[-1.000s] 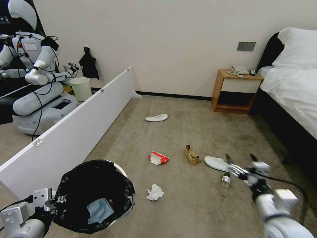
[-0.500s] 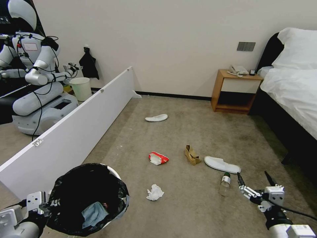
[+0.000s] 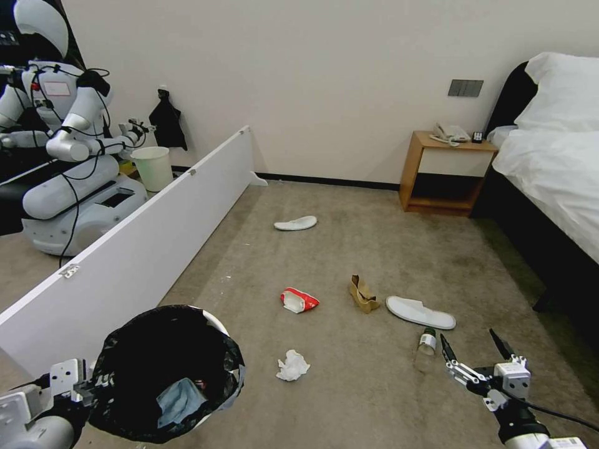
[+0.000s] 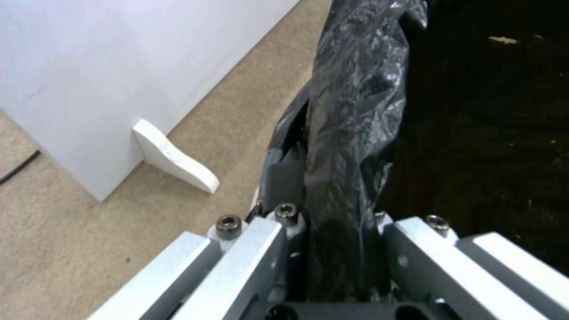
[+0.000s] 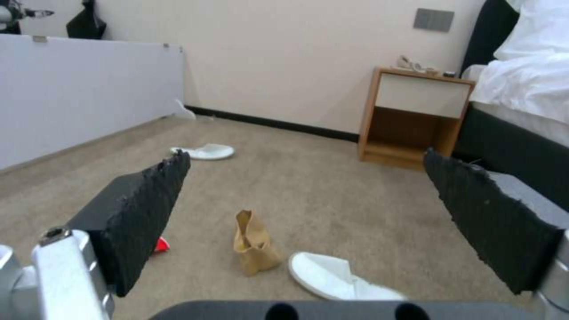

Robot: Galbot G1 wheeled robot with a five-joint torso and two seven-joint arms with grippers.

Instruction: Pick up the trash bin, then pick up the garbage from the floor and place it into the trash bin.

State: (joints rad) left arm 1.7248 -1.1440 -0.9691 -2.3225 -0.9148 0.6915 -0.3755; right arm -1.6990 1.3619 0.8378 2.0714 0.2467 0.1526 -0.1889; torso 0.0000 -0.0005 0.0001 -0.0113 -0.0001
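Note:
The trash bin (image 3: 134, 349), white with a black bag over its rim, hangs at my lower left. My left gripper (image 3: 87, 385) is shut on its lined rim (image 4: 355, 111), and a light-blue tissue (image 3: 176, 399) lies inside. On the carpet lie a red-white wrapper (image 3: 299, 300), a white tissue (image 3: 292, 365), a brown paper bag (image 3: 362, 293), a clear bottle (image 3: 426, 346) and two white slippers (image 3: 419, 312) (image 3: 296, 222). My right gripper (image 3: 469, 340) stands open just right of the bottle. In its wrist view the right gripper (image 5: 308, 164) frames the brown bag (image 5: 254, 244) and the near slipper (image 5: 338, 278).
A long white partition board (image 3: 137, 249) runs along the left. Behind it stand another robot (image 3: 68, 156) and a plain white bucket (image 3: 153, 167). A wooden nightstand (image 3: 446, 171) and a bed (image 3: 555, 168) close off the right side.
My right gripper has drawn back from above the near slipper toward me, ending low beside the bottle, still open. The bin has sunk slightly in my left gripper's hold.

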